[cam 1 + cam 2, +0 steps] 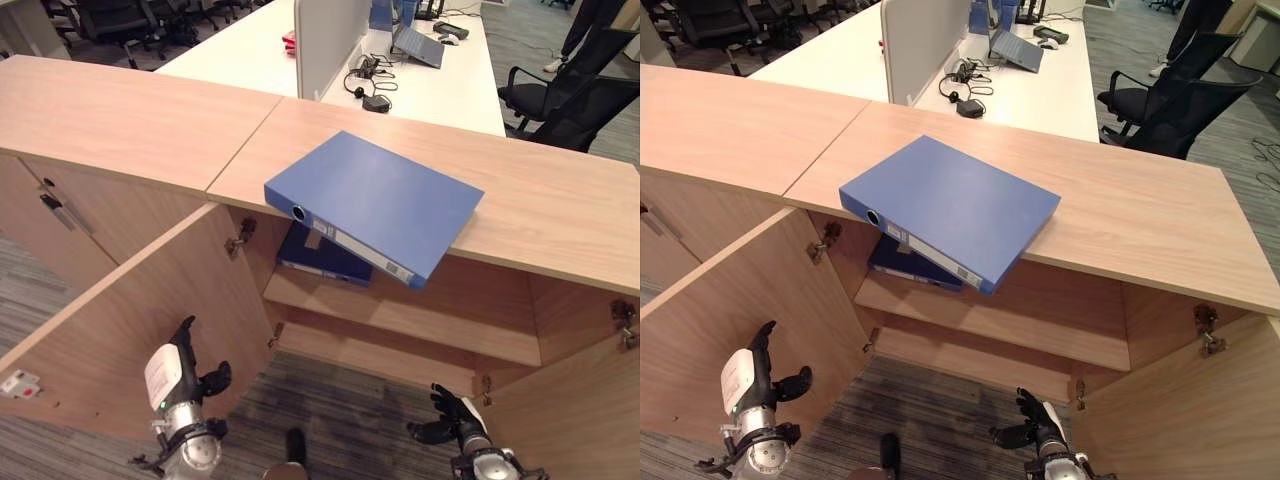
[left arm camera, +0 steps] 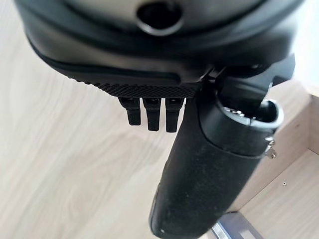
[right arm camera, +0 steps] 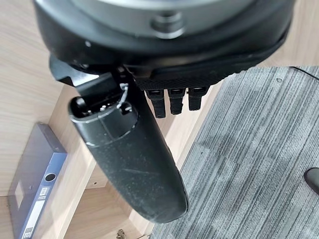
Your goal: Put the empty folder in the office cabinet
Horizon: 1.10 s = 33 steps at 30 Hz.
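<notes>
- Open-plan office, grey striped carpet (image 1: 350, 420) across the floor.
- Long white desk (image 1: 260, 50) runs away behind the wooden unit, with a pale grey divider panel (image 1: 330, 45) standing upright down its middle.
- On the desk: an open laptop (image 1: 418, 46), a headset and some black cables (image 1: 368, 78), plus something red (image 1: 289, 42) on the far side of the panel.
- Black office chairs (image 1: 570, 100) sit at the right, more of them (image 1: 130, 20) at the far left.
- Light is even and bright.
</notes>
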{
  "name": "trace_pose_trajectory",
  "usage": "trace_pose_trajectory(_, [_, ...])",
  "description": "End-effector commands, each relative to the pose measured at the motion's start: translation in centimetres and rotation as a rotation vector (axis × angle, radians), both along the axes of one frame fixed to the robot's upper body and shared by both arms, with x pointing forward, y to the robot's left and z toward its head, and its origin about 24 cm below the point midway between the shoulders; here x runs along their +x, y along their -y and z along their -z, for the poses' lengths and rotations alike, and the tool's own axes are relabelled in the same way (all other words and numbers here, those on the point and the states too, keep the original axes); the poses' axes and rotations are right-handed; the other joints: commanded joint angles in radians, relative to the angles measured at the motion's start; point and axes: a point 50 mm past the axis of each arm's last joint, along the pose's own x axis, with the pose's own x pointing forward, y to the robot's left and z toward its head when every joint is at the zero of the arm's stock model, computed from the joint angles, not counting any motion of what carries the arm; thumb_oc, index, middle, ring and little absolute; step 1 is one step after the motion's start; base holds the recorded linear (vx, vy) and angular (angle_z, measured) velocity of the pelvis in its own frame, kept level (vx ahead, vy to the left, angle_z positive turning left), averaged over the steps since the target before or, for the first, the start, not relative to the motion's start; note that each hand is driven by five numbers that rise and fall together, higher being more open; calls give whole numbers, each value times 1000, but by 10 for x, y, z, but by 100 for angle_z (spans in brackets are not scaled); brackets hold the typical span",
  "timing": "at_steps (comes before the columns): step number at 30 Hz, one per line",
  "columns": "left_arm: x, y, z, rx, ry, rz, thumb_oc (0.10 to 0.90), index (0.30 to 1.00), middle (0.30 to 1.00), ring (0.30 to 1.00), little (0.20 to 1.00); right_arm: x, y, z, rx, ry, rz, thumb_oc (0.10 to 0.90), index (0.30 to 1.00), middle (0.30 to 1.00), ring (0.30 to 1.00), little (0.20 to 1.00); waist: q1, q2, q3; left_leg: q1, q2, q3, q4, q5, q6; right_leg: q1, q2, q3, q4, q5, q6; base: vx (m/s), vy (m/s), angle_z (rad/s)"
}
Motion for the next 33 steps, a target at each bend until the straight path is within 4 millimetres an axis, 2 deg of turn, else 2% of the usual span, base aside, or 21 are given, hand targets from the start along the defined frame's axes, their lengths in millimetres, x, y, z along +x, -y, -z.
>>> trace_pose_trajectory(1, [32,-9,-54,306,238,100,800,900,900,900,900,36,-8,-25,12,204,-28,800,900,900,900,900,13,-20,16,145,43,-3,1,-167,-84,-53,-31,72,-1,-54,53,4,-1,-4])
trace_pose_trajectory(3, [33,-8,-56,334,237,117,800,900,900,900,900,37,-9,-25,14,206,-34,800,900,900,900,900,13,-20,16,147,43,-3,2,-168,-84,-52,-30,71,-1,-54,53,0,0,0])
trace_pose_trajectory(4, [40,-4,-63,426,234,186,800,900,900,900,900,40,-11,-27,6,217,-55,800,900,900,900,900,11,-13,13,148,45,-5,2,-168,-84,-49,-29,71,-1,-56,53,0,0,0])
trace_pose_trajectory(8, [51,3,-81,566,261,311,800,900,900,900,900,43,-11,-32,3,243,-79,800,900,900,900,900,0,2,10,149,40,-14,5,-171,-84,-44,-31,74,-1,-62,53,0,0,0])
trace_pose_trajectory(15, [59,23,-119,694,357,527,800,900,900,900,900,48,-6,-39,-10,268,-95,800,900,900,900,900,-20,37,7,151,33,-23,5,-173,-84,-39,-34,76,0,-68,51,0,0,0])
trace_pose_trajectory(17, [58,28,-132,708,382,592,800,900,900,900,900,48,-5,-40,-11,273,-100,800,900,900,900,900,-31,53,8,154,32,-22,5,-171,-85,-38,-34,77,0,-68,51,0,0,0])
trace_pose_trajectory(23, [59,33,-152,680,442,651,800,900,900,900,900,47,1,-40,-28,265,-104,800,900,900,900,900,-51,78,11,149,35,-17,2,-164,-90,-48,-33,83,-1,-68,50,0,0,0])
trace_pose_trajectory(33, [64,39,-178,737,525,695,800,900,900,900,900,38,6,-34,-36,224,-111,800,900,900,900,900,-85,100,5,162,45,22,-2,-163,-97,-58,-29,101,-1,-67,56,-5,-6,-7])
